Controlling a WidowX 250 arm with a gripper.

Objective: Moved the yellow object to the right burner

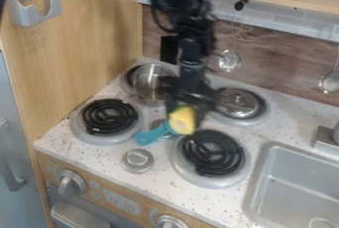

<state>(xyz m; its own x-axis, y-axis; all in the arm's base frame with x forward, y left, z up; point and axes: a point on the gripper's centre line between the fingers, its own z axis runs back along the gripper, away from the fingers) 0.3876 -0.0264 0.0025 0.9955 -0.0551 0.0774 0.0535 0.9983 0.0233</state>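
The speckled white counter point(205, 202) spans the toy stove, with the wooden side wall point(86, 38) to its left and the brown wood-grain back wall point(271, 61) behind it; the black robot arm point(192, 43) comes in from the top edge and hangs down over the middle of the stove; the grey sink point(298, 187) is set into the counter at lower right. Two black coil burners show at the front, the left burner point(109, 116) and the right burner point(212, 153); behind them, a metal pot point(151, 79) sits at the back left and a round metal lid point(238, 103) at the back right. The gripper point(187, 109) points down between these four places, close to the yellow object point(183, 120); the yellow object, green along its upper edge, shows right at the gripper's lower end, just up and left of the right burner's coil in the view; I cannot tell whether the jaws are clenched on it or released. A teal handle point(153, 135) slants down and left from beside the yellow object; a round grey knob point(138, 160) stands on the counter between the two front burners, towards the front edge.
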